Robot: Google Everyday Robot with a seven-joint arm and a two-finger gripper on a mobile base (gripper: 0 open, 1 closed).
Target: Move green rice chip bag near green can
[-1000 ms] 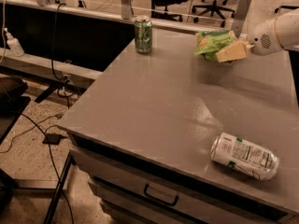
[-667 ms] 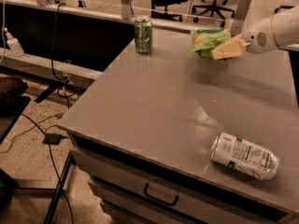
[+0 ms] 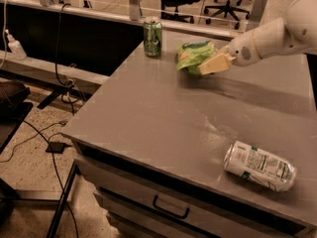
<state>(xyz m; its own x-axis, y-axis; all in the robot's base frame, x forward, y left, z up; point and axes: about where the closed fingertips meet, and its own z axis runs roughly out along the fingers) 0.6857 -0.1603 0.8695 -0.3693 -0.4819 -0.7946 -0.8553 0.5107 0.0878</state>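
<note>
The green can [image 3: 152, 36] stands upright at the far left corner of the grey table [image 3: 163, 118]. The green rice chip bag [image 3: 193, 56] is a crinkly light-green pouch held just above the table, a short way right of the can. My gripper [image 3: 210, 64] reaches in from the right on a white arm [image 3: 277, 33] and is shut on the bag's right side with its pale fingers [image 3: 216, 63]. A gap remains between the bag and the can.
A white can with a black-and-white label [image 3: 259, 165] lies on its side near the table's front right. Drawers with a handle [image 3: 171, 208] sit below the table's front edge. Cables and a stand are on the floor at left. Office chairs stand behind.
My gripper has carried the green rice chip bag leftward along the back of the table, closer to the green can. Both cans stay where they were.
</note>
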